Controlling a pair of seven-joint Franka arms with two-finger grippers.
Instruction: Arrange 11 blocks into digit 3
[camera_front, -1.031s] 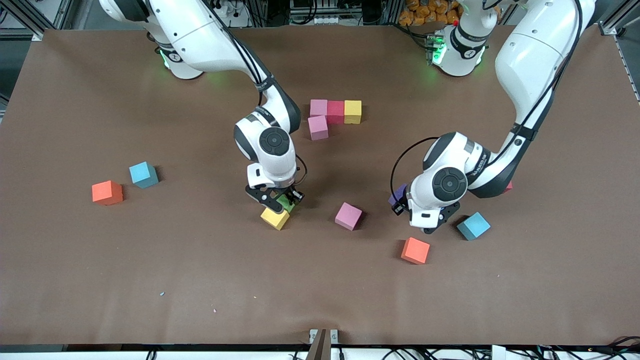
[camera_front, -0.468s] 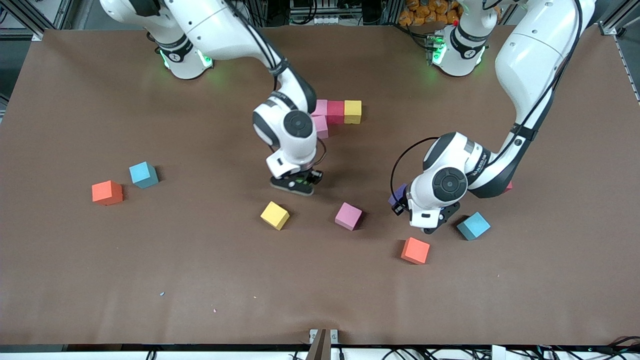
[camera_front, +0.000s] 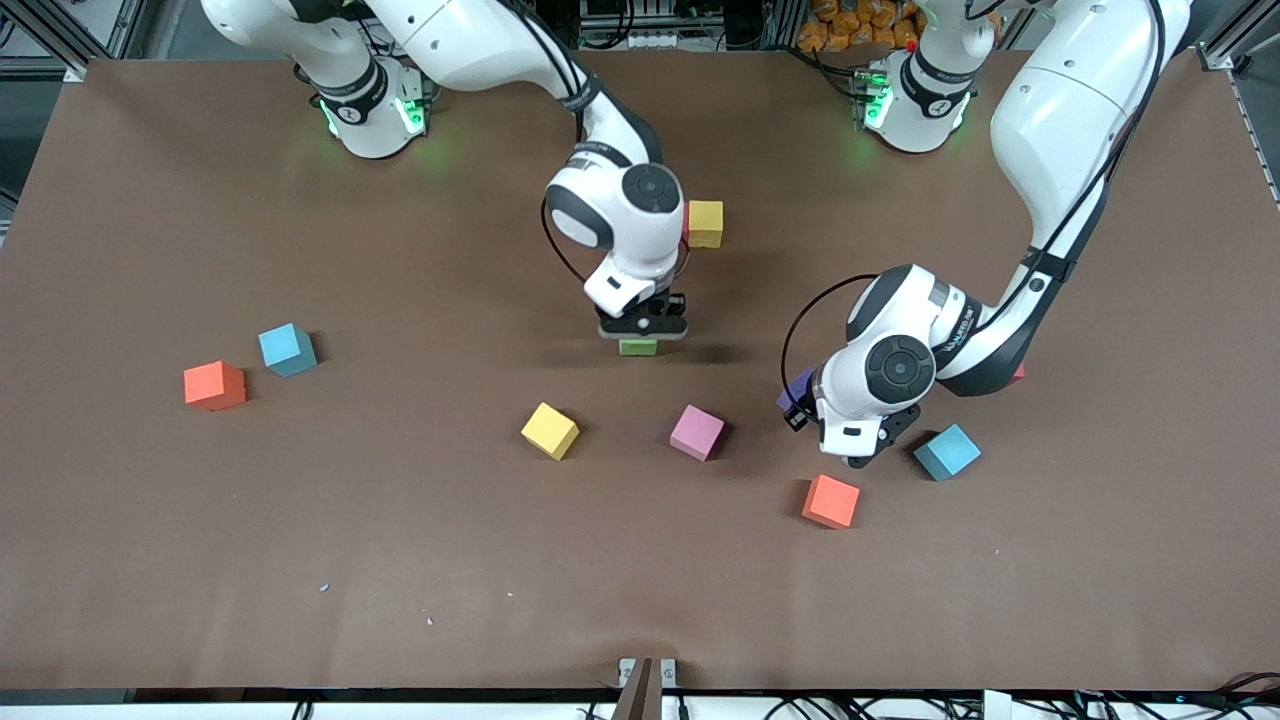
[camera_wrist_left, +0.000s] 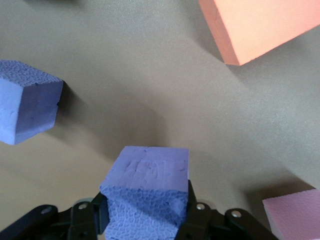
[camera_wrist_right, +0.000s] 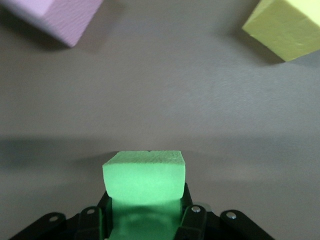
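Note:
My right gripper (camera_front: 638, 342) is shut on a green block (camera_front: 637, 348) (camera_wrist_right: 144, 177) and hangs over the table just in front of the started row. Of that row only a yellow block (camera_front: 705, 223) and a sliver of the red block beside it show. The right wrist hides the rest, so the digit 3 cannot be read. My left gripper (camera_front: 800, 400) is shut on a purple block (camera_front: 797, 384) (camera_wrist_left: 147, 192), low over the table. Loose blocks lie nearer the camera: yellow (camera_front: 550, 431), pink (camera_front: 697, 432), orange (camera_front: 831, 501) and light blue (camera_front: 947, 451).
Toward the right arm's end lie a light blue block (camera_front: 287, 349) and an orange block (camera_front: 214, 385). A red block's corner (camera_front: 1018, 374) peeks from under the left arm. The left wrist view shows the orange block (camera_wrist_left: 255, 25), light blue block (camera_wrist_left: 27, 102) and pink block (camera_wrist_left: 295, 215).
My right gripper has lifted the green block away from the loose yellow block and carried it up toward the row near the robots. The left arm has not moved.

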